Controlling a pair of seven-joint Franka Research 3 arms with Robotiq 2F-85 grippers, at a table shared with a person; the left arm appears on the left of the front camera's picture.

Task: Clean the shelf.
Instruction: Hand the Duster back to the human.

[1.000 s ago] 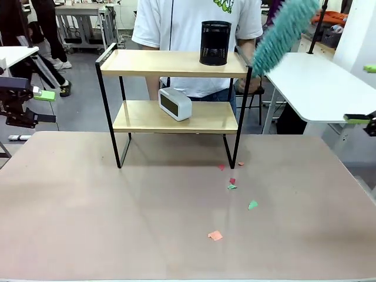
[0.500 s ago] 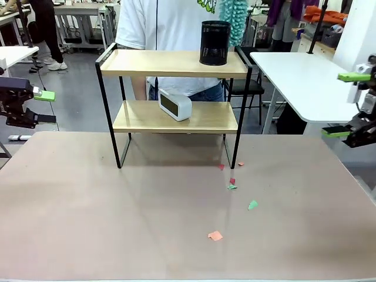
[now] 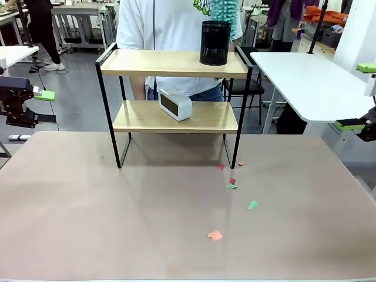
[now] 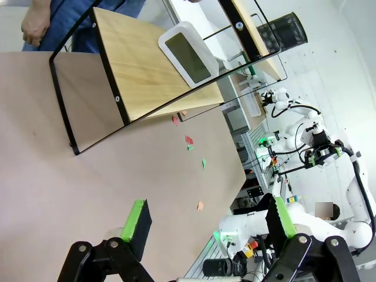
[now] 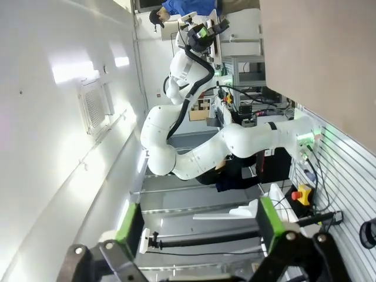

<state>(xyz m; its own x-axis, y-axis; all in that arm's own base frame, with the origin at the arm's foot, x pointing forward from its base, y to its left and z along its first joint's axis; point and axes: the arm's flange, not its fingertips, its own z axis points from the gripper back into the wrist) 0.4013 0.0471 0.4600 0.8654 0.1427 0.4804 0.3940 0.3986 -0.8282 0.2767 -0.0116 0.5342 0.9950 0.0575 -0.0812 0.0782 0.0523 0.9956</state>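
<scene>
You see the shelf [image 3: 174,63] standing at the far middle of the brown table [image 3: 117,217], its black legs on the table top. On its upper board, near the right end, stands a black mesh cup [image 3: 215,42]. On the lower board a white clock [image 3: 174,104] sits a little left of the middle, turned at an angle. Behind the shelf a person in a white shirt [image 3: 164,23] stands, holding a teal duster [image 3: 225,12] above the mesh cup; the hand on it is hidden, I think, by the cup.

On the table, in front of the shelf's right leg, small paper scraps [image 3: 234,185] lie scattered, red, green and one orange [image 3: 215,235] nearer to you.

Your left gripper [image 4: 205,223] hangs at the left edge of the table, well apart from the shelf, with its jaws apart and nothing between them. Your right gripper [image 5: 194,226] is out past the right edge of the table, its jaws also spread wide and empty.
</scene>
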